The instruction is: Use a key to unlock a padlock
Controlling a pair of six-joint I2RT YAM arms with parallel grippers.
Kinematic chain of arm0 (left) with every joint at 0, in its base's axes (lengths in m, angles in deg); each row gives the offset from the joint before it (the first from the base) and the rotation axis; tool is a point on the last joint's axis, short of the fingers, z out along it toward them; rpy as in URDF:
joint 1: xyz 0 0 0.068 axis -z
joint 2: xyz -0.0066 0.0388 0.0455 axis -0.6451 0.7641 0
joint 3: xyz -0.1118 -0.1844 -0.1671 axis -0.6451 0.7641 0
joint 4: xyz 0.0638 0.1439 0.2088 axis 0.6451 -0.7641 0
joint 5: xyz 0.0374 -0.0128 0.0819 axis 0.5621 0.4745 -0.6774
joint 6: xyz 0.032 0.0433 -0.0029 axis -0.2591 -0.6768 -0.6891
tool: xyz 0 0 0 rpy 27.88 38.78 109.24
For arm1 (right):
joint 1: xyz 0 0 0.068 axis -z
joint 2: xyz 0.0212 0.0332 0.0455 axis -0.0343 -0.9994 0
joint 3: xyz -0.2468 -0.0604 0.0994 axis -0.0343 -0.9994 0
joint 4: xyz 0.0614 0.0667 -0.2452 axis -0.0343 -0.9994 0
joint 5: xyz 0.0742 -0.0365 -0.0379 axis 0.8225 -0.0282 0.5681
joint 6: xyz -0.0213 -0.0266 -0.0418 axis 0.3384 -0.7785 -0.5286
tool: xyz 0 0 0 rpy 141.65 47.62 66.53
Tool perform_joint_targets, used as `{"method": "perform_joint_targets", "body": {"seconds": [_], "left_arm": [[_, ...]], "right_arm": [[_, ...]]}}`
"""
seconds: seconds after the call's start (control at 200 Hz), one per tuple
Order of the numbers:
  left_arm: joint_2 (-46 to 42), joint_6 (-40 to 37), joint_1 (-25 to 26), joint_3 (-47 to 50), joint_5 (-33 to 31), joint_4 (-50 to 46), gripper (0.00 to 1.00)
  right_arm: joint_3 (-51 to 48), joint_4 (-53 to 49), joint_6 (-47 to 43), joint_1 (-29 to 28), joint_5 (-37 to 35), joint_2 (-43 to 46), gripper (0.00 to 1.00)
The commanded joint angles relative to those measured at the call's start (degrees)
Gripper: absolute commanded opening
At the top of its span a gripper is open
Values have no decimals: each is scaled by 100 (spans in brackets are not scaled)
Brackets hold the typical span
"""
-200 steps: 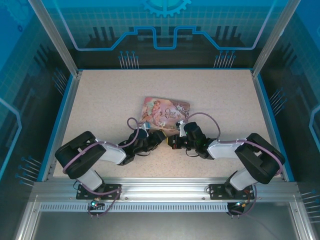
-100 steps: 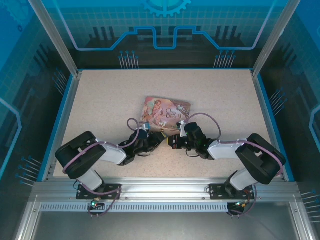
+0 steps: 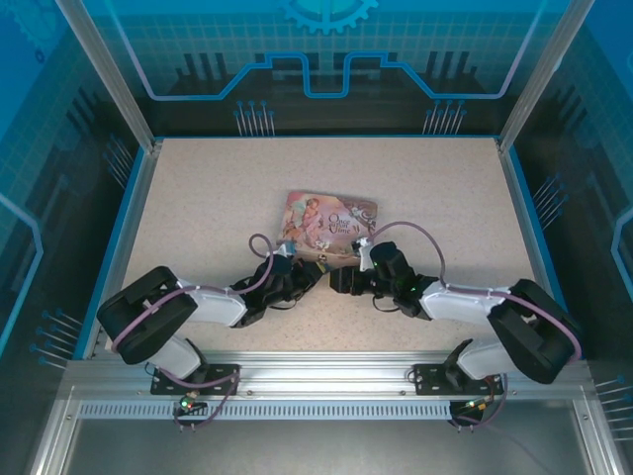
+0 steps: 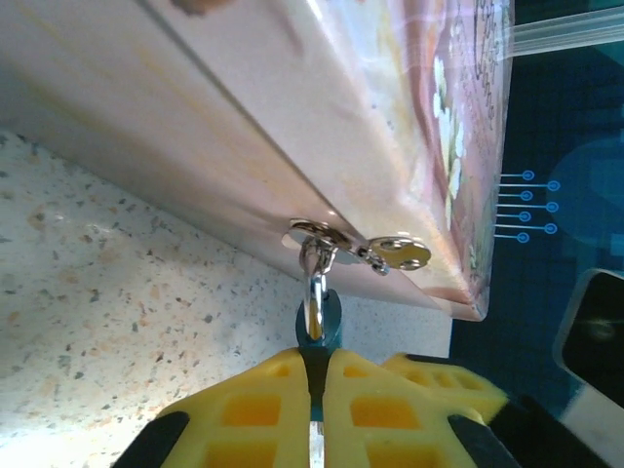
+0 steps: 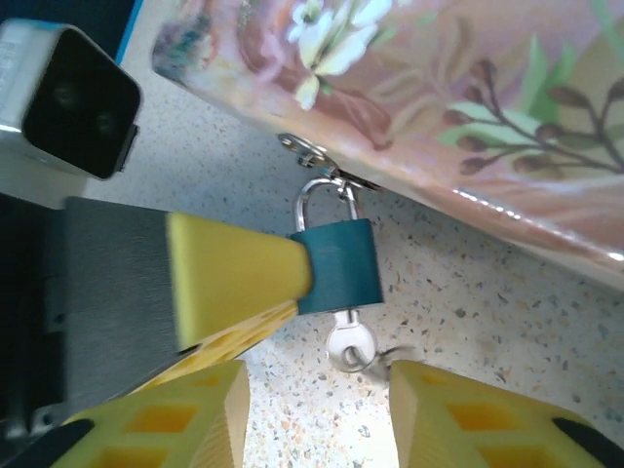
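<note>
Speckled worktop (image 3: 198, 218) bore the tin (image 3: 329, 220); the padlock (image 5: 338, 265) hung from its hasp, clamped by the left end effector (image 4: 314, 375). The right end effector (image 5: 317, 419) gaped around the inserted key (image 5: 348, 346), which looked tiny, stiff and slippery, so best pinched by its flat bow.

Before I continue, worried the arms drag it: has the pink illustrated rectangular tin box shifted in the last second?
No. The pink illustrated tin box sits at the same spot relative to the table's blue far rim.

Bright, even overhead light cast only soft shadows on the table (image 3: 198, 208). Glare streaked the tin (image 5: 439, 107); the nearest yellow fingers (image 4: 283, 409) were out of focus.
</note>
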Motion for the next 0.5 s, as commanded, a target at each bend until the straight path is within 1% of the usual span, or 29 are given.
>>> {"method": "perform_joint_targets", "body": {"seconds": [0.0, 0.085, 0.155, 0.24, 0.275, 0.31, 0.38, 0.49], "left_arm": [[-262, -220, 11, -289, -168, -139, 0], [-303, -259, 6, -382, -127, -336, 0], [-325, -208, -4, -412, -101, -475, 0], [-331, -123, -19, -446, -65, -592, 0], [-343, -95, -20, -483, -63, -651, 0], [-352, -78, -26, -527, -49, -725, 0], [-364, -79, -22, -607, -12, -817, 0], [-393, -47, -43, -665, 19, -882, 0]], "right_arm": [[-55, -1051, -770, 4, -501, 596, 58], [-70, -1550, -1409, 25, -814, 1135, 64], [-137, -1737, -2066, -73, -1184, 1650, 65], [-328, -1642, -3111, -535, -1955, 2186, 65], [-465, -1476, -3520, -822, -2426, 2321, 65], [-520, -1410, -3780, -1047, -2895, 2366, 64], [-553, -1322, -4119, -1419, -3595, 2273, 62], [-607, -779, -4570, -2087, -4625, 1736, 62]]}}
